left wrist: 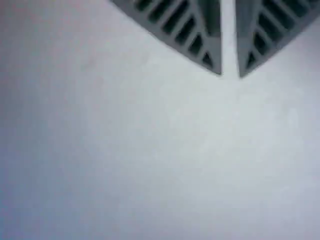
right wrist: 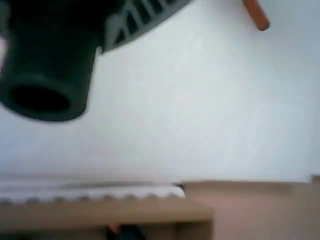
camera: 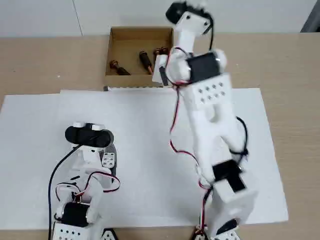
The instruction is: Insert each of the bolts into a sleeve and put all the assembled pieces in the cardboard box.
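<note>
The cardboard box [camera: 116, 37] stands at the table's far edge, with four assembled pieces [camera: 119, 68] [camera: 145, 60] [camera: 161, 51] lying in it. My right gripper [camera: 162, 67] is at the box's right front corner, shut on a black sleeve [right wrist: 45, 65] whose hollow end faces the camera; a grey finger [right wrist: 140, 17] presses on it. An orange rod end [right wrist: 256, 15] shows farther off over the paper. The box wall [right wrist: 100, 215] runs just below the sleeve. My left gripper [left wrist: 229, 70] hangs over bare white paper near the front left [camera: 107, 160], fingers together with nothing between them.
A large white paper sheet [camera: 150, 150] covers the table's middle. The right arm's body [camera: 215, 125] stretches diagonally across the sheet's right half. Bare wooden table [camera: 285, 65] lies beside the box and past the sheet.
</note>
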